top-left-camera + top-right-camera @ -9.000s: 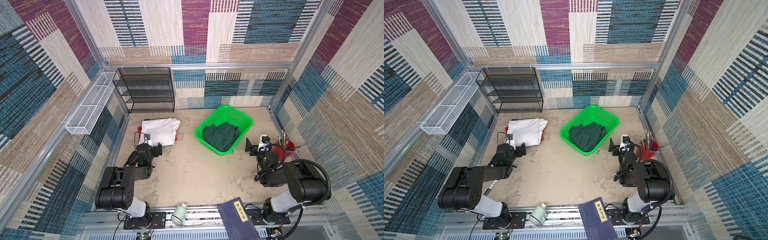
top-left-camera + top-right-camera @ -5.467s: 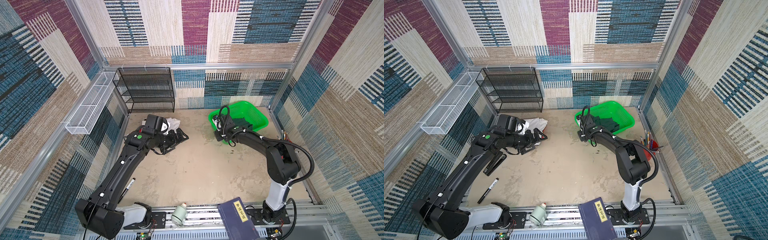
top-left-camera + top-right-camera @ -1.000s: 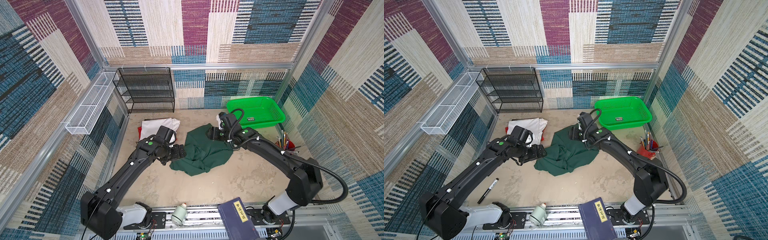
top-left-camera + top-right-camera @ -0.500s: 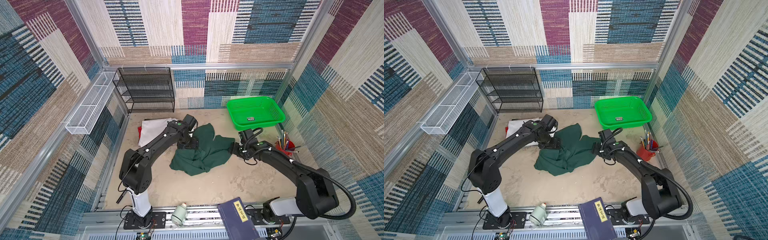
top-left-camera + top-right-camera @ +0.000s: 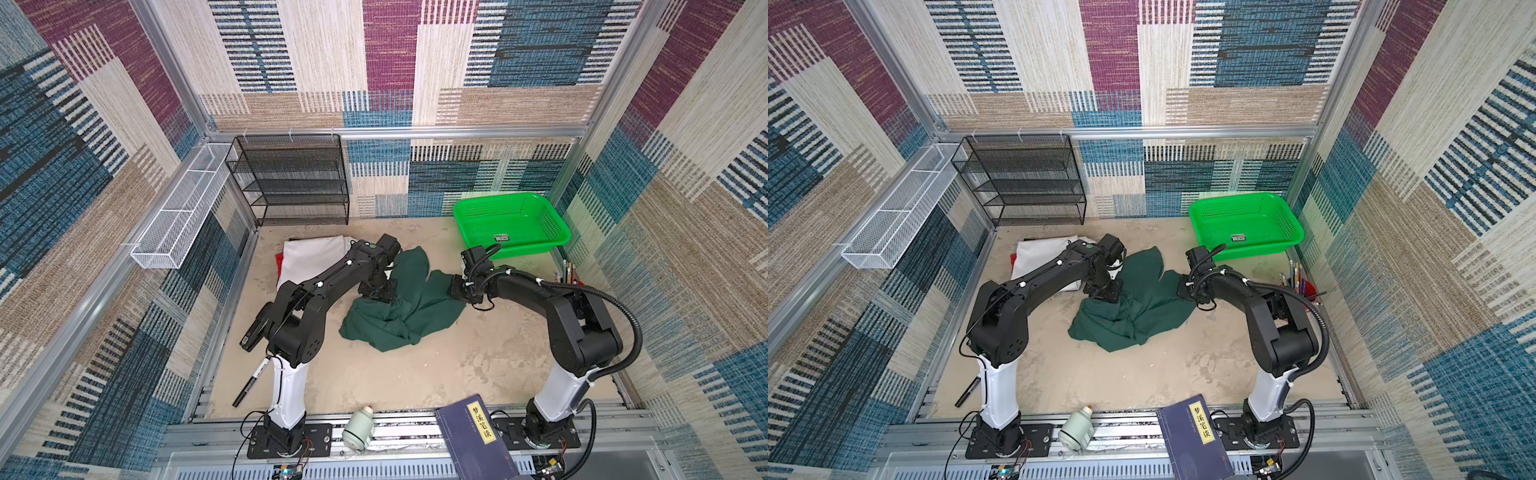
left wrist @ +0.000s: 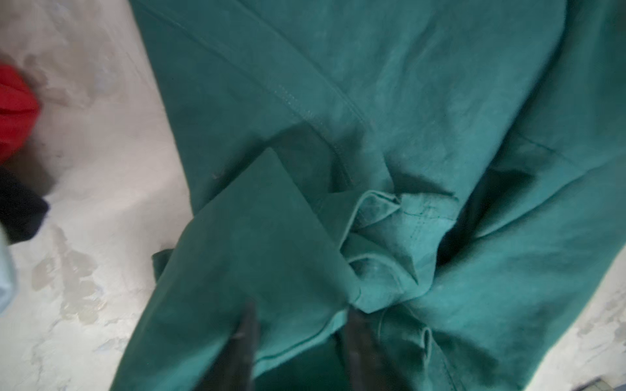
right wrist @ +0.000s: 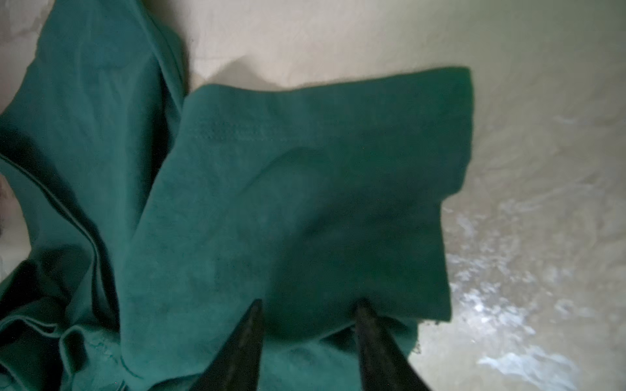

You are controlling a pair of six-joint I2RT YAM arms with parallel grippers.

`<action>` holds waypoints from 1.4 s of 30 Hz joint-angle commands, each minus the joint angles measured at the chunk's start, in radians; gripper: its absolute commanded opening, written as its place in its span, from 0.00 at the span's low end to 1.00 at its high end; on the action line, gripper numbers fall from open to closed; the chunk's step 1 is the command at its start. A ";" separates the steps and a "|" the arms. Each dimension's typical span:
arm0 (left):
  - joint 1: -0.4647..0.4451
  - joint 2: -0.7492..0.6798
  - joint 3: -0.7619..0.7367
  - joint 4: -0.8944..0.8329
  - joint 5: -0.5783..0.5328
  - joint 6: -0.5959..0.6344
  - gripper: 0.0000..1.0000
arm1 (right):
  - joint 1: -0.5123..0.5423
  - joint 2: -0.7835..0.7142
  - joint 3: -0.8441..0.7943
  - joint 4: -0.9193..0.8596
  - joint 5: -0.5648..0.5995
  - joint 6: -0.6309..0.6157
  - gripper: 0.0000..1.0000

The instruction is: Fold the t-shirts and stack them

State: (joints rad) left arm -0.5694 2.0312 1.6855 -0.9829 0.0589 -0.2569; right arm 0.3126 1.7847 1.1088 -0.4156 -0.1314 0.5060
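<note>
Where the dark green t-shirt (image 5: 405, 309) lies: crumpled and unfolded on the sandy table (image 5: 415, 374), about mid-table, between the two arms.
Left gripper (image 5: 379, 293): down on the side of the green shirt that faces the white one, just beside a bunched hem.
Left fingers (image 6: 242, 342): blurred in the wrist view, a little apart with a green fold between them; I cannot tell whether they pinch it.
Right gripper (image 5: 454, 287): down at the opposite side of the shirt, on a flat flap of cloth.
Right fingers (image 7: 247, 342): a little apart, tips against the flap's edge; whether they grip it cannot be told.
White t-shirt (image 5: 311, 257): folded, at the back left of the table, partly hidden by the left arm.
Red t-shirt (image 5: 279, 262): only an edge shows, beneath the white one.
Green basket (image 5: 523, 249): back right corner, apart from the shirts.
Front edge: a marker pen (image 5: 251, 382), a small bottle (image 5: 358, 428) and a dark blue book (image 5: 478, 440).
</note>
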 commanded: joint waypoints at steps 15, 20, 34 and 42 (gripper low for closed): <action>0.002 -0.303 -0.016 -0.019 0.002 -0.078 0.00 | -0.013 -0.265 0.031 -0.063 0.044 -0.082 0.00; 0.006 -0.446 0.028 -0.003 -0.068 -0.107 0.00 | -0.024 -0.346 0.205 -0.220 0.111 -0.118 0.00; 0.105 -0.888 -0.185 0.072 -0.269 -0.293 0.00 | -0.027 -0.603 0.644 -0.564 0.195 -0.099 0.00; 0.140 -0.643 -0.244 0.327 -0.015 -0.354 0.00 | -0.027 -0.638 0.719 -0.487 0.003 -0.087 0.00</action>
State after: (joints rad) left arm -0.4320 1.3094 1.3899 -0.8280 -0.0559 -0.5777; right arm 0.2840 1.1698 1.8313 -0.9401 -0.0689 0.4080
